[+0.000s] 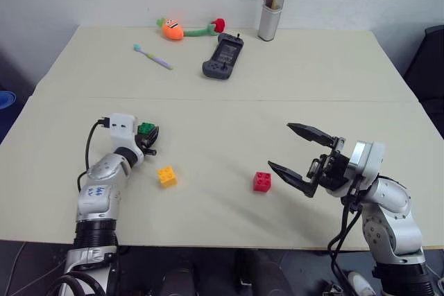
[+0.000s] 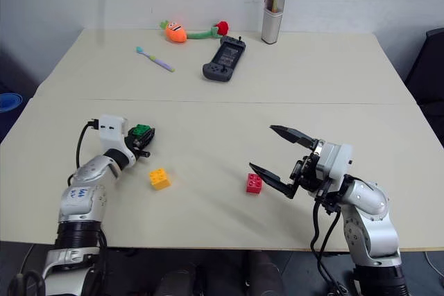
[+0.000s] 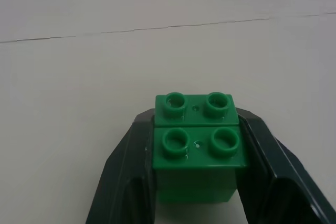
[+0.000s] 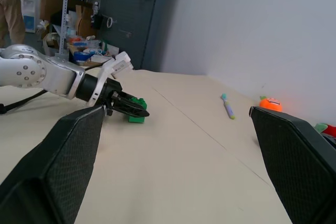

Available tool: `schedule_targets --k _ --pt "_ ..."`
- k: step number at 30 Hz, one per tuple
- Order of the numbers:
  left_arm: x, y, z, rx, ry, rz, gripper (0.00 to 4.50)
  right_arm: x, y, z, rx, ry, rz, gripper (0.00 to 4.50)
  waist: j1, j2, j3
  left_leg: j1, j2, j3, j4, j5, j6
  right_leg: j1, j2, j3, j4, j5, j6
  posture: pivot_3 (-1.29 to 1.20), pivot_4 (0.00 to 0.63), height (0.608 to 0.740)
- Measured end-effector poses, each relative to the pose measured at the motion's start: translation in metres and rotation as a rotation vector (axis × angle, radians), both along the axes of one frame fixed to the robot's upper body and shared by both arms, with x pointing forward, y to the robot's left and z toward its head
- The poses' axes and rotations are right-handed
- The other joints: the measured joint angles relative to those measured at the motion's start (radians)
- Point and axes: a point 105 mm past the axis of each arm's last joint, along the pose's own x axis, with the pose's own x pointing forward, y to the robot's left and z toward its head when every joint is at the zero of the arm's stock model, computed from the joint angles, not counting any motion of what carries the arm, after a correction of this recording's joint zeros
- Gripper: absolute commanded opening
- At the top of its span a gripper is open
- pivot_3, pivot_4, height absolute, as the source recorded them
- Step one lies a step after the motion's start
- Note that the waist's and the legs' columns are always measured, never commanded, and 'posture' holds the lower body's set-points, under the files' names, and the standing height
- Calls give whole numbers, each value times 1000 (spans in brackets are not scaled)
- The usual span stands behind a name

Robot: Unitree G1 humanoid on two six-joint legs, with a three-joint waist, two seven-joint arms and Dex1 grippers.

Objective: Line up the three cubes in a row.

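Three cubes lie on the tabletop [image 1: 229,112], none yet in a row. The green cube [image 3: 197,145] sits toward the left edge, clamped between the two fingers of the left claw [image 1: 148,136], which grip its opposite side walls with the studs facing up. The yellow-orange cube [image 1: 167,176] rests just beside that claw, nearer the front edge. The red cube [image 1: 262,181] lies near the front edge, right of the middle, well apart from the yellow-orange one. The right claw [image 1: 302,152] stands with its fingers spread wide and holding nothing, the lower finger well above the tabletop. In my judgement these bricks are light, rigid plastic with smooth, somewhat slippery walls; they should slide readily on the bare surface and are unlikely to deform or break. The flat side walls, taken squarely below the studs, appear the soundest hold. A corner grip may let a brick twist out.
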Motion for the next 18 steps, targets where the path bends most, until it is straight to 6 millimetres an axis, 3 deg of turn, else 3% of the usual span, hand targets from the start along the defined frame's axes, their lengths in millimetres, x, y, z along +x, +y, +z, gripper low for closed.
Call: schedule_targets --k 4,5,7,11,14,18 --pt "-7 -19 42 -8 -104 -297 1523 -1 -1 -1 -10 1 0 4500 3 -1 1 -2 0 -1 1 0 0 -1 0 -1 0 0 0 0 150 740" --pt "-14 -29 60 26 -144 -417 1523 -1 -3 -1 -17 1 -2 4500 4 -1 1 -2 0 0 2 0 0 -1 0 -1 -1 0 0 0 150 740" --pt "-35 -56 72 181 -139 -684 1523 -5 -11 -6 -71 14 -5 4500 6 -1 1 -3 -1 0 1 0 0 0 0 -1 -2 0 0 0 150 740" --pt "-67 -102 61 352 -61 -1040 1523 -6 -42 -4 -166 9 -72 4500 18 0 1 -3 -1 1 4 -1 2 0 0 1 -3 0 0 0 150 740" --pt "-72 -122 47 328 -21 -1106 1523 -12 -59 -8 -224 39 -96 4500 21 0 1 -3 0 1 5 -1 2 0 2 2 -1 0 0 0 150 740" --pt "-80 -144 26 364 -4 -1181 1523 -21 -61 -16 -223 86 -86 4500 18 0 1 -2 0 2 5 -1 2 0 2 3 0 0 0 0 150 740"
